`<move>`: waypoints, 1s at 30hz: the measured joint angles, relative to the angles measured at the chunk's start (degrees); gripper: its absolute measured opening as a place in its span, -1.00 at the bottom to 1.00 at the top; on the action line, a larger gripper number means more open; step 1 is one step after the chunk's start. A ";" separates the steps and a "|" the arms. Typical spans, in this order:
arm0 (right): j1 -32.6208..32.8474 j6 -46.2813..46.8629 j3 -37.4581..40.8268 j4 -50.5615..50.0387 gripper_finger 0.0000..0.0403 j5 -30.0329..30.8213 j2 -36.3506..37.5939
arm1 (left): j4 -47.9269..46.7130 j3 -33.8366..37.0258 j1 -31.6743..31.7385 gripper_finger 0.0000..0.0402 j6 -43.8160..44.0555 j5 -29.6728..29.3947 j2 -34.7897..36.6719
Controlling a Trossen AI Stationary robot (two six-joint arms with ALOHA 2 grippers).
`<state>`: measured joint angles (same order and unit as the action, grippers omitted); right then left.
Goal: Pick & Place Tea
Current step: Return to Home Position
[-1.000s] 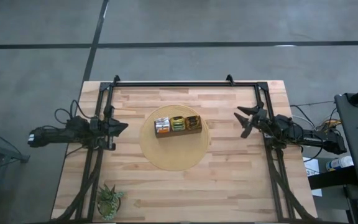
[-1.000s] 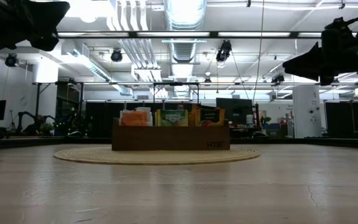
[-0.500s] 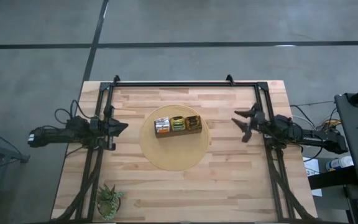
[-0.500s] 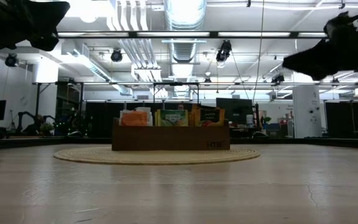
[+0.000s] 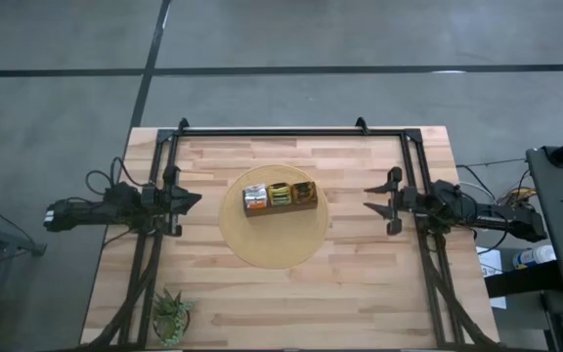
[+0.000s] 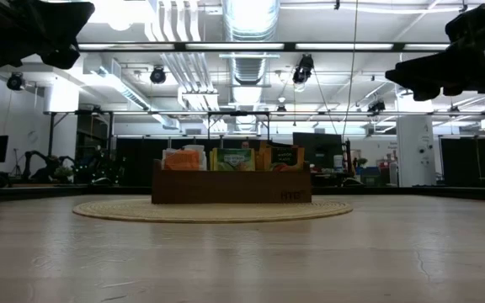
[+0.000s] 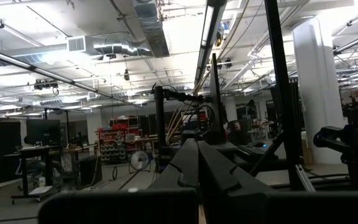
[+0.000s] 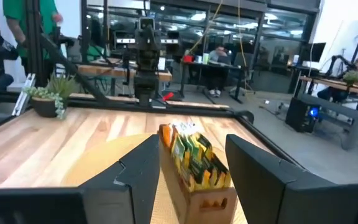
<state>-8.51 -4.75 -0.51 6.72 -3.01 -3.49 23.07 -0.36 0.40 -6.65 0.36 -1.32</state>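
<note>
The right gripper (image 8: 190,142) has its jaws partly open; at twelve o'clock, tea sachets (image 8: 194,158) stand in a brown box (image 8: 211,198), potted plant (image 8: 48,96) at ten o'clock.

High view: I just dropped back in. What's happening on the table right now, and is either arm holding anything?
Neither arm holds anything. The left gripper is shut and empty at the table's left side. The right gripper is open and empty at the right side, pointing toward the middle. The tea sachets stand in the brown box, which sits on the round mat at the centre of the table. No loose sachets show.
</note>
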 joint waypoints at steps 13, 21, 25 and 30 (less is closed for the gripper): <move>0.00 -2.56 0.00 -1.82 -0.12 -9.48 0.07 | 0.00 0.00 0.00 -1.00 0.02 0.00 0.00; 0.00 -2.99 0.00 -2.29 -0.12 -9.04 0.00 | -0.02 0.00 0.00 -1.00 0.01 0.00 -0.01; 0.00 -2.95 0.00 -2.25 -0.13 -9.04 0.00 | 0.00 0.00 0.00 -1.00 0.02 0.00 -0.01; 0.00 -2.93 0.00 -2.23 -0.11 -9.04 0.00 | 0.00 0.00 0.00 -1.00 0.02 0.00 -0.02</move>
<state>-8.51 -7.68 -0.51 4.49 -12.05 -3.49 23.07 -0.36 0.40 -6.64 0.36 -1.34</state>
